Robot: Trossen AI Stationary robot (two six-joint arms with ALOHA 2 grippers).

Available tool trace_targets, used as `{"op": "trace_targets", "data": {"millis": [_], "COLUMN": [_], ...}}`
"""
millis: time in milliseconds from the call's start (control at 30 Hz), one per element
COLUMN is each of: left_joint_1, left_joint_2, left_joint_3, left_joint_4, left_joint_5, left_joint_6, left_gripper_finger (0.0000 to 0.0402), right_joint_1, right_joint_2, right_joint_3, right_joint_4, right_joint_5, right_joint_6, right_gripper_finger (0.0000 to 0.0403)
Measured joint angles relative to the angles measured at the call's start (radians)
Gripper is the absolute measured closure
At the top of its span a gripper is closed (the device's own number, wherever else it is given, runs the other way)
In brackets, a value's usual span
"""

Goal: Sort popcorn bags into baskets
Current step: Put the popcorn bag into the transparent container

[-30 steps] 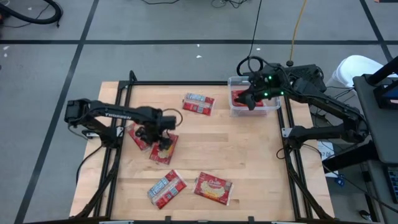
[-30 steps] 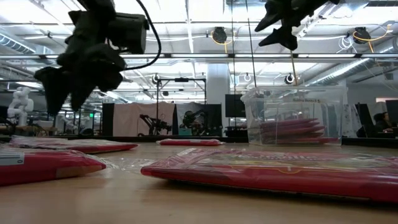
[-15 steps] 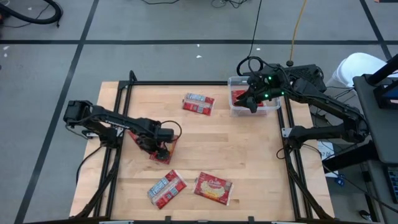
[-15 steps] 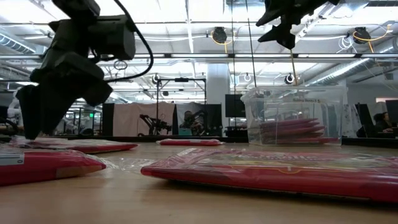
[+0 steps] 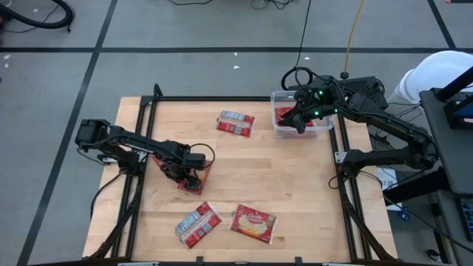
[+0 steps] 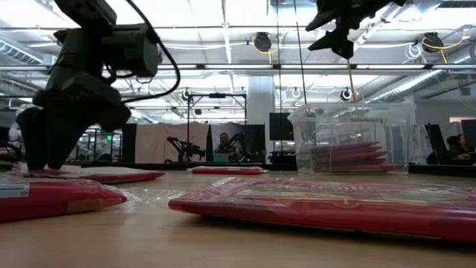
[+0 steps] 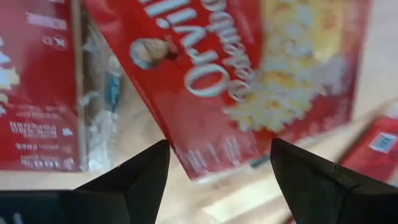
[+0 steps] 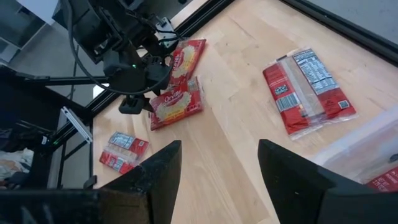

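Several red popcorn bags lie flat on the wooden table: one (image 5: 236, 123) at the far middle, two (image 5: 198, 223) (image 5: 254, 224) near the front edge, and two at the left. My left gripper (image 5: 194, 177) (image 7: 217, 168) points down, open, low over one left bag (image 7: 249, 74) that shows its popcorn picture. Its fingers straddle one short end. The other left bag (image 7: 37, 93) lies beside it. My right gripper (image 5: 299, 120) (image 6: 338, 33) hangs open, high above the clear basket (image 5: 321, 127), which holds red bags (image 6: 349, 158). My left gripper comes at the picture-side bag from above, its fingertips (image 6: 37, 160) down at the level of the bag's top face near one short end (image 7: 205, 168). Whether they touch it I cannot tell. The bag lies flat on the table.
A black frame (image 5: 214, 98) runs along the table's edges. The wood between the left bags and the basket is bare (image 5: 281, 177) except for the far middle bag. The right wrist view shows the left arm (image 8: 134, 81) over its two bags.
My left gripper has come down toward the picture-side bag and shifted a little toward the table's near edge, staying open. In the last half second it has kept almost still. The bags have not moved.
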Motion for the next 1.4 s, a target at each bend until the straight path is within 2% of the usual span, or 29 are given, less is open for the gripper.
{"op": "trace_targets", "data": {"millis": [300,400,500,667,733,833,967,1167,1400], "left_joint_1": [0.013,0.012,0.009,0.01,0.013,0.011,0.014,0.013,0.013], "left_joint_2": [-0.005,-0.006,-0.005,-0.003,-0.003,-0.01,-0.023,-0.025,-0.025], "left_joint_3": [-0.079,-0.095,-0.097,-0.099,-0.098,-0.07,0.005,0.131,0.167], "left_joint_4": [0.104,0.143,0.139,0.129,0.131,0.099,0.049,0.051,0.102], "left_joint_5": [0.027,0.032,0.014,-0.02,-0.028,-0.07,-0.203,-0.341,-0.446], "left_joint_6": [-0.014,0.031,0.117,0.258,0.281,0.315,0.379,0.501,0.671], "left_gripper_finger": [0.012,0.0139,0.0196,0.0352,0.0385,0.039,0.0397,0.04,0.04], "right_joint_1": [0.0,0.0,0.0,-0.001,-0.001,-0.001,-0.001,0.003,0.091], "right_joint_2": [0.0,0.0,0.0,0.0,0.0,0.001,0.001,0.009,0.084], "right_joint_3": [0.0,0.0,0.0,0.0,0.0,0.0,0.0,0.0,0.0], "right_joint_4": [0.009,0.009,0.009,0.017,0.017,0.017,0.016,0.017,0.095], "right_joint_5": [0.002,0.005,0.007,0.014,0.03,0.032,0.031,0.031,0.032], "right_joint_6": [0.014,0.014,0.014,0.014,0.016,0.025,0.041,0.067,0.06], "right_gripper_finger": [0.0197,0.0197,0.0197,0.0197,0.0197,0.0197,0.0197,0.0197,0.0197]}}
